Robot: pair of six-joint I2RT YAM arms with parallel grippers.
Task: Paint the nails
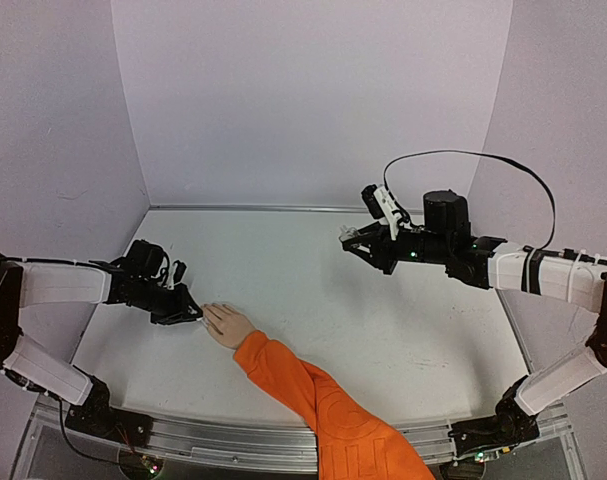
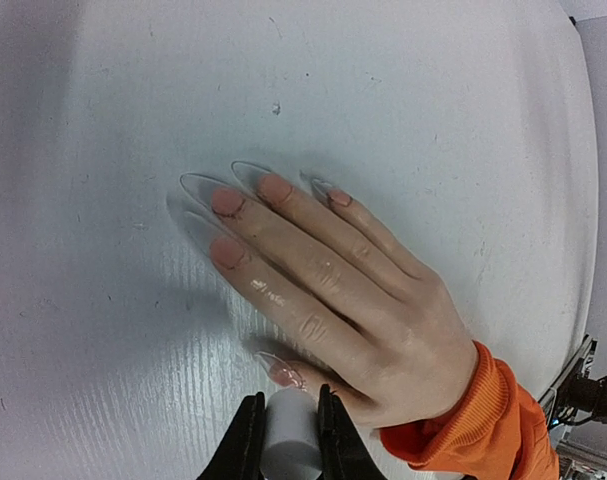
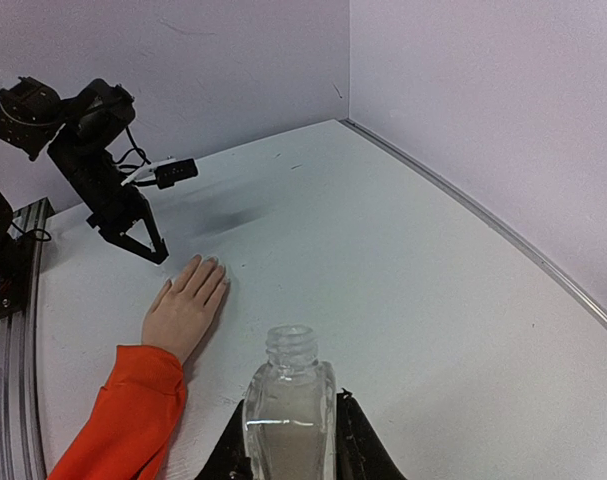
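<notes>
Left pincer [image 2: 288, 418] pinched on white brush cap [image 2: 287, 452], just beside thumb nail [image 2: 282, 371]. Hand [image 2: 383, 330] flat on table [image 2: 433, 100], other nails [image 2: 223, 196] long and clear. Painting seems under way; next move needs a fine stroke along nail. Right pincer [image 3: 288, 445] clamps open clear polish bottle [image 3: 288, 400], well apart.

From above I can't make out the nails [image 2: 226, 201] on the hand [image 1: 229, 325]: too small. The sleeve [image 1: 328, 405] runs off the bottom edge. At my left wrist the white cylinder [image 2: 289, 440] is cropped below; at my right, the bottle [image 3: 288, 410] loses its base too.
</notes>
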